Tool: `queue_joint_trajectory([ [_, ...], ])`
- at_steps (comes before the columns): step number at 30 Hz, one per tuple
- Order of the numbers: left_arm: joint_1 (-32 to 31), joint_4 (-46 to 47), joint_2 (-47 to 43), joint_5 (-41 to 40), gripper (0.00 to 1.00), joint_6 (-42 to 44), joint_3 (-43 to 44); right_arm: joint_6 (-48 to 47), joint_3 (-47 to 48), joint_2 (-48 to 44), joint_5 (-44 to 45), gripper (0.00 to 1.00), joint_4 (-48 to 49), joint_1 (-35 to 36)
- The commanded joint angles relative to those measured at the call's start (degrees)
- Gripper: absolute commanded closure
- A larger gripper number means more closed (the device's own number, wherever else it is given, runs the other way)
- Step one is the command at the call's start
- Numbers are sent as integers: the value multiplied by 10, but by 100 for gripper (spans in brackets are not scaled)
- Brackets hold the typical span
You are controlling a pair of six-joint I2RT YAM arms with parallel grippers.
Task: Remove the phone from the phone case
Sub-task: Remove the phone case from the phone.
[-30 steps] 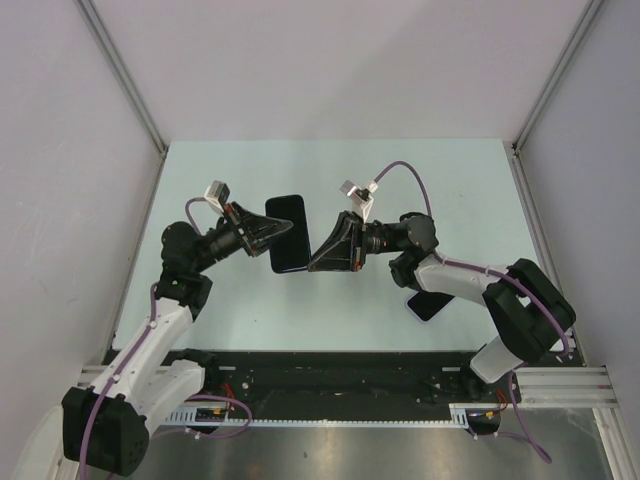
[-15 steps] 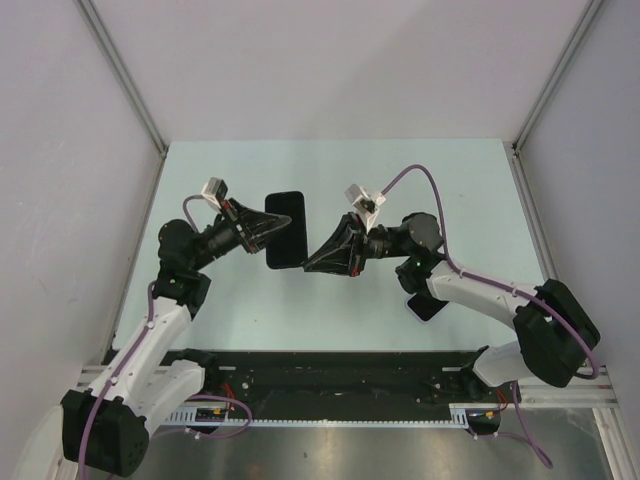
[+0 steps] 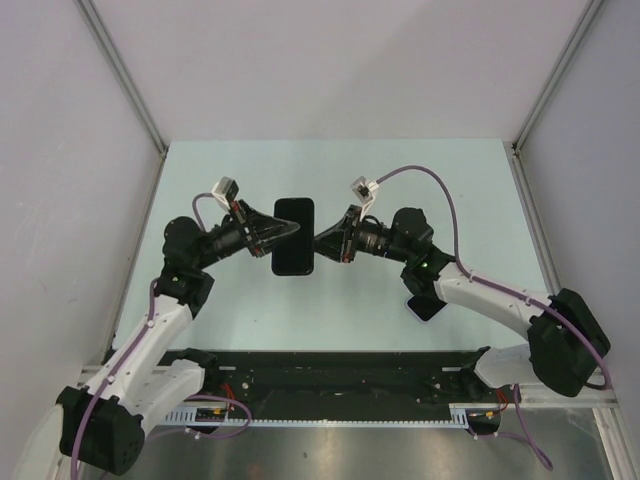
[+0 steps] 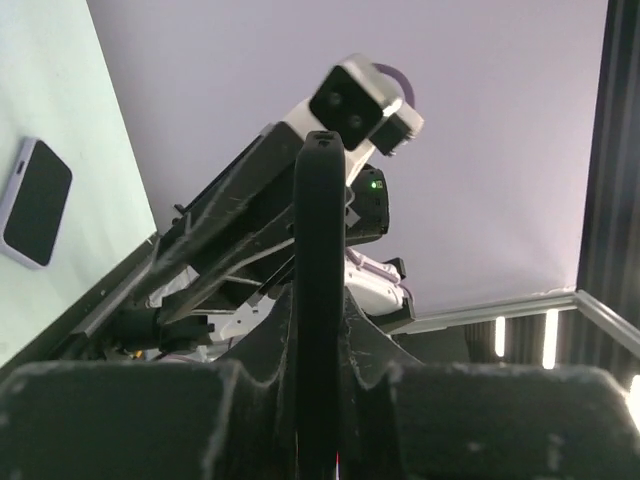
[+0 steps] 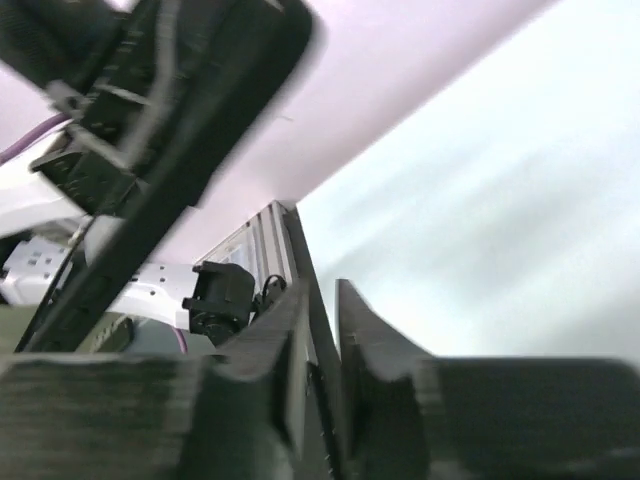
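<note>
Pale green desk [image 3: 260, 310], boxed in by plain grey walls [image 3: 330, 70]; black rail [image 3: 330, 372] along the near edge. In the air over mid-desk, black phone case [image 3: 293, 250], pinched at its left edge by the left end effector [image 3: 292, 229]. At its right edge, right end effector [image 3: 320, 245], fingers almost together, nothing seen between. Flat on the desk under the right forearm, lilac-rimmed phone [image 3: 424, 308]. Cannot tell whether anything sits inside the case.
</note>
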Motion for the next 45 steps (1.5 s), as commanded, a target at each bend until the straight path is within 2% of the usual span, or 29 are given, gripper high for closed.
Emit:
queue_joint_trajectory([
  [1, 0, 38, 16, 19, 100, 77, 50, 25, 11, -76, 141, 71, -196, 14],
  [3, 0, 49, 35, 47, 100, 114, 60, 22, 11, -118, 197, 65, -278, 27],
  [6, 0, 48, 61, 89, 100, 172, 66, 49, 8, -184, 293, 62, -361, 14],
  [8, 0, 32, 70, 108, 100, 227, 70, 81, 9, -214, 291, 60, -373, -7],
  [9, 0, -16, 71, 110, 100, 251, 78, 90, 9, -239, 289, 60, -373, -24],
  [10, -1, -47, 69, 106, 100, 309, 85, 94, 11, -248, 290, 19, -372, -27],
  [11, -1, -111, 63, 98, 100, 335, 93, 97, 16, -252, 313, 15, -378, -26],
  [12, -2, -136, 59, 88, 100, 357, 105, 95, 23, -256, 331, 14, -392, -23],
  [13, -2, -158, 57, 82, 100, 394, 111, 92, 45, -251, 384, 14, -425, -8],
  [16, -2, -214, 52, 71, 100, 428, 125, 64, 92, -212, 477, 13, -480, 40],
  [23, -2, -270, 43, 55, 100, 457, 139, 38, 170, -123, 570, 14, -520, 105],
  [29, -2, -290, 44, 59, 100, 473, 155, 12, 203, -91, 610, 15, -531, 111],
  [33, -2, -291, 46, 64, 100, 471, 158, -10, 232, -61, 603, 15, -552, 110],
  [38, -2, -290, 42, 67, 100, 468, 157, 9, 230, -61, 529, 15, -525, 95],
  [39, -2, -290, 42, 72, 100, 468, 157, 20, 224, -65, 497, 15, -511, 71],
  [40, -2, -286, 41, 76, 100, 468, 157, 32, 200, -78, 416, 16, -490, 56],
  [42, -2, -271, 44, 109, 100, 449, 150, 79, 168, -94, 323, 21, -403, 20],
  [43, 0, -212, 45, 133, 100, 426, 140, 96, 138, -105, 243, 24, -368, -17],
  [45, 2, -148, 51, 160, 100, 370, 111, 135, 120, -109, 142, 28, -298, -44],
])
